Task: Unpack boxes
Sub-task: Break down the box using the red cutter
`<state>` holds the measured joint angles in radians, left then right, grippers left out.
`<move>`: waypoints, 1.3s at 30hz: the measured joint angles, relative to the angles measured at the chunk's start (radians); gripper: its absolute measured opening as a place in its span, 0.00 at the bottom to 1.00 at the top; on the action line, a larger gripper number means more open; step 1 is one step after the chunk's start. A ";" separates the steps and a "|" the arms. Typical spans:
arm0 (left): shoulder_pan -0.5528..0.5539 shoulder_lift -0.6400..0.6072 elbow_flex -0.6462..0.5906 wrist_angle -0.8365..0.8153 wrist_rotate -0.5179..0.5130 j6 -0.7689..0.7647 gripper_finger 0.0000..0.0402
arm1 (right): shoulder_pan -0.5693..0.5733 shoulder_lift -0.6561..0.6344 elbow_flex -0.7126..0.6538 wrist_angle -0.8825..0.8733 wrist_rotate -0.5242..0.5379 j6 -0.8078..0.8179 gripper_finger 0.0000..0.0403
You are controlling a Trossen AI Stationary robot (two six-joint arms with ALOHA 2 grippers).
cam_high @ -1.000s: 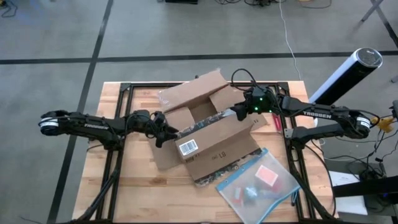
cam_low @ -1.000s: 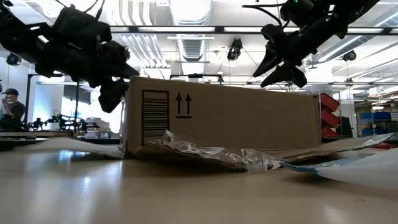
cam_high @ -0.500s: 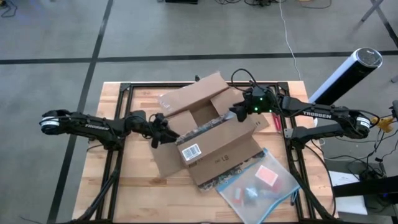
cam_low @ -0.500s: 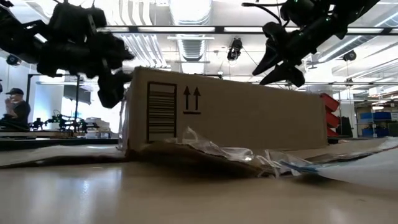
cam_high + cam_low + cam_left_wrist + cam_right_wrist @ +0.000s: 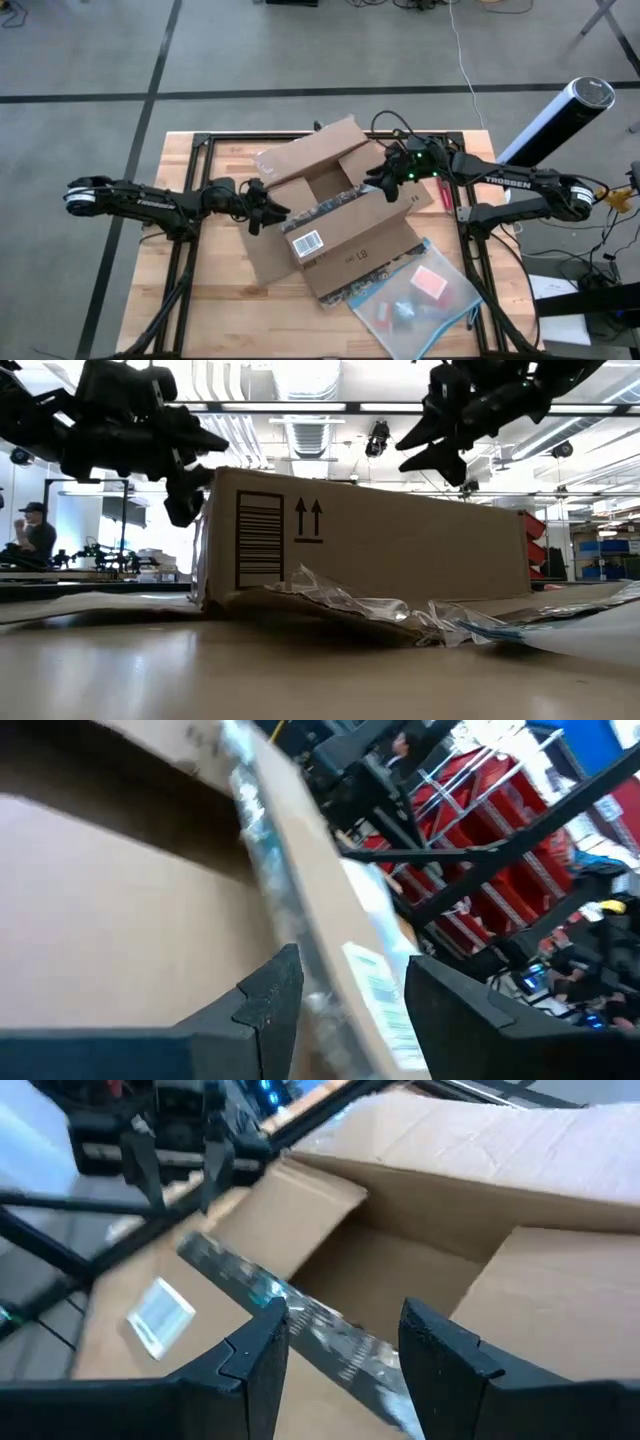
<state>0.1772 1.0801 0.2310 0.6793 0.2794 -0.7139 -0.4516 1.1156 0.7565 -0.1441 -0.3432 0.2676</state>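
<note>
Seen from above, a wooden table (image 5: 200,300) holds one open cardboard box (image 5: 345,235) near its middle, flaps spread outward. Starting at the left, the left gripper (image 5: 262,207) sits at the box's left edge, its fingers spread apart with the taped top edge of a wall between them, not closed on it. The box's near flap carries a white barcode label (image 5: 303,238) and shiny tape. Over the box's right rim hovers the right gripper (image 5: 385,180), fingers also parted and holding nothing, looking down into the hollow. Farthest right, near the table's front corner, lies a clear plastic pouch (image 5: 415,295) with a blue edge. The box looks light and fairly stiff, though its flaps would bend; the tape looks slippery, so a bare wall edge seems the safer hold.
</note>
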 joint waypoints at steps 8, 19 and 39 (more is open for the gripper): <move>0.000 -0.001 0.002 -0.129 0.000 -0.009 0.39 | -0.145 0.046 0.068 -0.269 0.049 -0.138 0.41; 0.000 -0.003 0.004 -0.156 0.001 0.021 0.39 | -0.380 0.116 0.069 -0.270 -0.237 -0.164 0.40; 0.000 -0.003 0.002 -0.165 -0.007 0.041 0.39 | -0.312 0.192 0.069 -0.271 -0.610 -0.137 0.31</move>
<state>0.1772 1.0771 0.2333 0.5141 0.2726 -0.6725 -0.7635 1.3072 0.8257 -0.4147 -0.9534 0.1301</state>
